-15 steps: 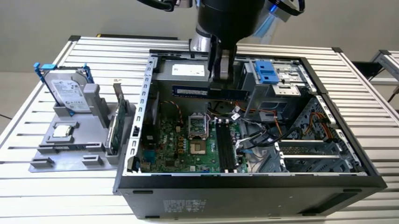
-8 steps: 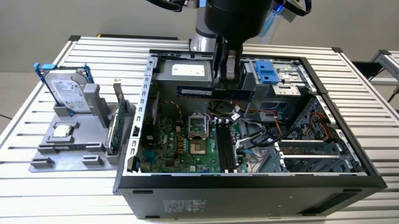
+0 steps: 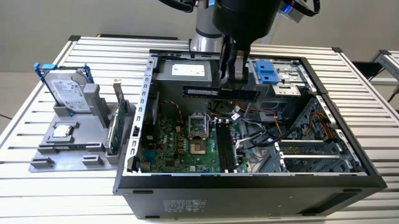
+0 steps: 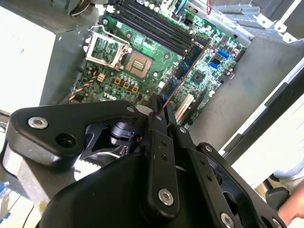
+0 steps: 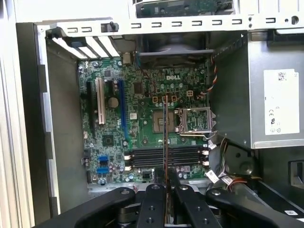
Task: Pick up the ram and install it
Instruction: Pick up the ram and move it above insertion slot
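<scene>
Gripper [image 3: 232, 80] clamps ram [image 3: 203, 90]: long, narrow, dark-blue stick.

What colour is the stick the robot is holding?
Dark blue with black chips. The ram shows best in the exterior view, held by the gripper.

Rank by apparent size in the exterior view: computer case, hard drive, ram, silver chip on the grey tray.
1. computer case, by far the largest.
2. hard drive and ram: unsure. The ram looks longer, the drive broader.
3. silver chip, smallest.
</scene>
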`<move>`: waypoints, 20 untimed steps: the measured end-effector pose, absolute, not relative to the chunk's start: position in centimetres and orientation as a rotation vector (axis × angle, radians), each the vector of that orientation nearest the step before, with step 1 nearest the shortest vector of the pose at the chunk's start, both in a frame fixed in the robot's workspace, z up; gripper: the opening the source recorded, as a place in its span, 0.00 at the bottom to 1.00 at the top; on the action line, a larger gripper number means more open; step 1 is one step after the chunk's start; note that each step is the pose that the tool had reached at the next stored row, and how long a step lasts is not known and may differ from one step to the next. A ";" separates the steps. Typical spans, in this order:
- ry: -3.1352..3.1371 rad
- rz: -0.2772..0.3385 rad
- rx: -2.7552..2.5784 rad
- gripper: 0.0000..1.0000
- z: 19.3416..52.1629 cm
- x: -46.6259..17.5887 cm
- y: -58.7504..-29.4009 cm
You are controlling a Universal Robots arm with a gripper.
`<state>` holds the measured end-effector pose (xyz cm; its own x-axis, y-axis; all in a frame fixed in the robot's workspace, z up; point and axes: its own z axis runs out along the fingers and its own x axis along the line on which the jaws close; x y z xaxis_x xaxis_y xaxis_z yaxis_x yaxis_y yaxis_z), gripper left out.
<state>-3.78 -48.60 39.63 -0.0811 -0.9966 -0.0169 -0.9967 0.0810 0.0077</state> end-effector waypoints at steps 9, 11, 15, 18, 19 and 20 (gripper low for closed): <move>2.304 0.027 -2.125 0.00 39.6 -2.5 -48.6; 2.304 0.027 -2.125 0.00 39.6 -2.3 -48.6; 2.304 0.027 -2.125 0.00 39.6 -1.9 -48.6; 2.304 0.027 -2.125 0.00 39.6 -1.6 -48.6; 2.304 0.027 -2.125 0.00 39.6 -1.5 -48.6; 2.304 0.027 -2.125 0.00 39.6 -1.4 -48.6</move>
